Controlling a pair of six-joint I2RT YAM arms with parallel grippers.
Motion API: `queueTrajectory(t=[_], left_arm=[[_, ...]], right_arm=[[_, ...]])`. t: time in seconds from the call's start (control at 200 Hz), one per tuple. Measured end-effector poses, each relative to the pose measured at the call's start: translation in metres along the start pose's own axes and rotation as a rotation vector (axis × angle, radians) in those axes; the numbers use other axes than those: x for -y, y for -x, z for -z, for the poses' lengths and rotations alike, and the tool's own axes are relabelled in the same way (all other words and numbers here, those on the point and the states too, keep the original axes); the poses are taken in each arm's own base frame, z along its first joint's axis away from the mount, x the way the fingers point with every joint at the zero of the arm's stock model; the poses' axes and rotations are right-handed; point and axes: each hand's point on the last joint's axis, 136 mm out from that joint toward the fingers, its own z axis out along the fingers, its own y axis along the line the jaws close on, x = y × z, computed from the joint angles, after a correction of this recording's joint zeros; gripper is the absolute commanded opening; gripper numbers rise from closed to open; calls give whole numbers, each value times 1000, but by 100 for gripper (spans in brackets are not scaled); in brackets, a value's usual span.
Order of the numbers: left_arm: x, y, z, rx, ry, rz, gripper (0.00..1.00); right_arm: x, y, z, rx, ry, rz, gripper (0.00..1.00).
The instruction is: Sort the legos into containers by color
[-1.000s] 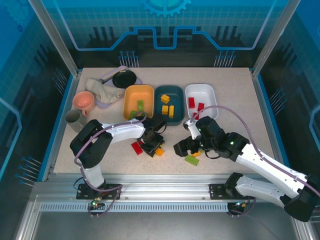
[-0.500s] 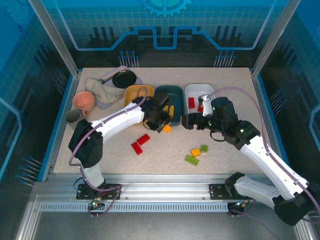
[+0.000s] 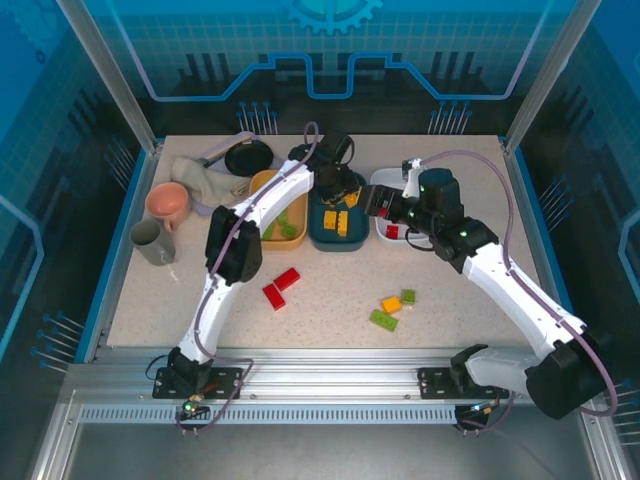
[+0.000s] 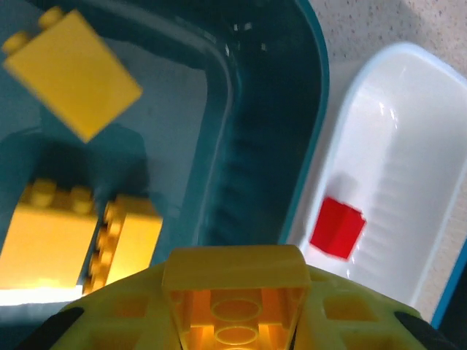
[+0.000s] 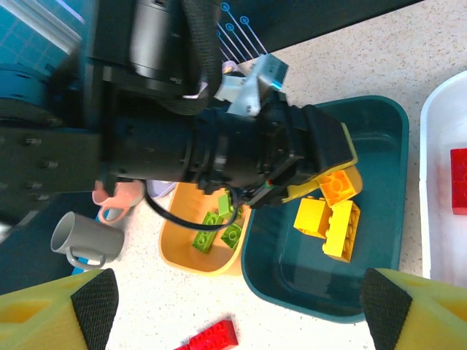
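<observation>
My left pincer (image 5: pixel 328 171) is clenched on an orange brick (image 5: pixel 337 187). It hangs over the teal tray (image 5: pixel 314 284), just above the yellow bricks (image 5: pixel 328 219) that lie inside. My right pincer (image 3: pixel 380 203) is spread wide with nothing in it, by the left edge of the white tray (image 3: pixel 415 180). A red brick (image 5: pixel 458 179) lies in that tray. Green bricks (image 5: pixel 215 226) lie in the orange tray (image 5: pixel 197 259). More bricks (image 3: pixel 280 288) lie loose on the table (image 3: pixel 460 300).

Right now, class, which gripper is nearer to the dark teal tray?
Left. The left gripper hangs directly over the teal tray, shut on an orange brick. The right gripper, open, hovers off to the side, over the edge of the white tray.
</observation>
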Motion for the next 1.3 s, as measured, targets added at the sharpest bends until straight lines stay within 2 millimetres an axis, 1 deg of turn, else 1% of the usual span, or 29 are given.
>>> queueTrajectory(t=[0.035,0.1,0.175,0.235,0.37,0.44,0.5,0.59,0.65,0.7,0.745,0.79,0.85,0.88,0.89,0.905,0.915,0.97,0.99,1.015,1.08,1.175,1.235,1.295], left_arm=[[-2,3,-8,-1,3,-9,28],[-6,7,-19,-5,9,-22,33],[-10,7,-28,-19,13,-35,44],[-11,6,-32,-31,11,-44,49],[-8,4,-31,-44,4,-57,56],[-6,5,-28,-41,-2,-68,63],[-5,4,-25,-44,-1,-66,64],[-1,4,-10,-40,-3,-67,65],[5,5,10,-22,-12,-70,65],[7,5,33,0,-16,-72,65],[7,3,62,21,-25,-71,65],[2,-1,93,45,-33,-66,65],[-11,-7,137,84,-46,-52,65],[-21,-9,161,109,-53,-37,66],[-23,-10,165,115,-55,-32,66],[-30,-11,178,133,-57,-21,66],[-32,-12,182,138,-59,-17,66],[-59,-18,216,192,-54,22,66],[-67,-20,224,209,-52,38,68],[-83,-25,235,232,-39,59,69],[-119,-41,252,273,1,107,71],[-172,-76,262,298,66,165,73],[-200,-97,267,309,93,191,76],[-221,-114,275,324,103,208,78]], right_arm=[[1,1,-2,1,-1,-4,89],[2,1,-2,2,-4,-10,89],[3,2,-2,2,-4,-13,89],[4,2,-2,-1,-5,-13,89],[7,-2,-2,-17,-16,-5,87],[9,-6,-2,-34,-26,13,86],[11,-11,-2,-53,-38,38,86],[9,-24,-5,-99,-45,110,85],[1,-38,-8,-140,-34,187,85],[-9,-53,-11,-182,-18,259,85],[-22,-71,-15,-232,9,345,86],[-35,-89,-20,-280,38,433,86],[-51,-117,-26,-350,79,546,88],[-57,-131,-29,-387,94,596,88],[-59,-136,-30,-401,99,615,88],[-61,-143,-32,-419,105,636,88],[-62,-147,-33,-431,108,647,88],[-68,-170,-39,-504,120,715,87],[-71,-178,-41,-528,124,731,87],[-73,-188,-44,-558,126,751,86],[-78,-211,-52,-632,126,783,85],[-84,-242,-61,-712,121,793,84],[-86,-260,-65,-759,111,784,83],[-88,-276,-70,-800,89,757,81]])
